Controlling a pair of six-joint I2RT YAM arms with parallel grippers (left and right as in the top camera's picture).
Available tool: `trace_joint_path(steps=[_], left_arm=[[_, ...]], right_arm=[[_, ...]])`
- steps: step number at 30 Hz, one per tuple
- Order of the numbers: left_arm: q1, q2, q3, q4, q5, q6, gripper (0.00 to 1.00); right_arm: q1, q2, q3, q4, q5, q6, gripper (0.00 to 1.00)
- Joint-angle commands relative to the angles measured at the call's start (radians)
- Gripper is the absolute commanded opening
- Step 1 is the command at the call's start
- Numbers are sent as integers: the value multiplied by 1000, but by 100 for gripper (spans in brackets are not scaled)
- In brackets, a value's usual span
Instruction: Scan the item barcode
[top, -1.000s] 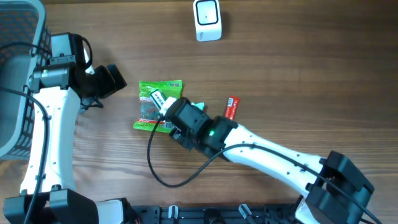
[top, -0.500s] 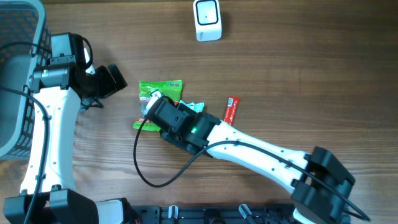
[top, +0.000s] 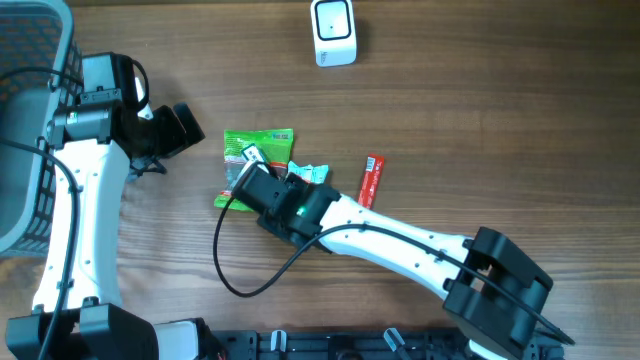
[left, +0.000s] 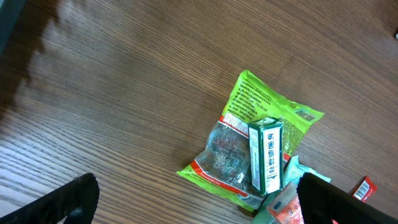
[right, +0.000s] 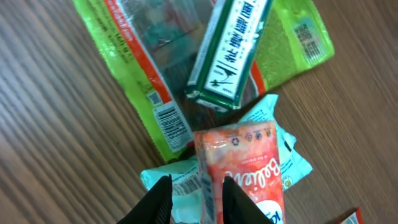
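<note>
Several items lie in a heap mid-table: a green snack bag (top: 262, 140), a green-and-white box (top: 252, 154) on it, a teal packet (top: 312, 172) and an orange-red packet (right: 245, 162) on the teal one. My right gripper (right: 198, 202) is low over the heap (top: 252, 181). Its jaws stand narrow but apart, straddling the orange-red packet's left edge, and teal packet (right: 180, 180) shows between the left finger and that edge. My left gripper (left: 199, 208) hangs wide open and empty to the heap's left (top: 185, 128). A white scanner (top: 334, 32) sits at the far edge.
A red stick pack (top: 372, 175) lies just right of the heap. A grey basket (top: 25, 120) stands at the left edge behind the left arm. The right arm's cable (top: 235, 275) loops over the table near the front. A barcode shows on the green bag (right: 165, 121).
My right gripper has moved left over the heap and its jaws have narrowed around the orange-red packet's edge. The left arm has not moved.
</note>
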Motion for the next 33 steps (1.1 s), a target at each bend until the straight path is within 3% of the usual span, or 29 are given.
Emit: trace_joint_path(steps=[1,6,12,20,33], left_arm=[[4,6,-3,0,12,20,100],[4,6,-3,-1,13,20,100],[4,6,-3,0,12,20,100],[4,6,-3,-1,12,20,100],[4,6,-3,-1,12,20,100]], right_arm=[[5,18,-3,0,48,64,27],[5,18,-14,-8,48,80,27],[5,61,-20,5,64,-56,26],[5,94,-20,18,115,-77,27],[4,41,-6,0,156,-132,33]])
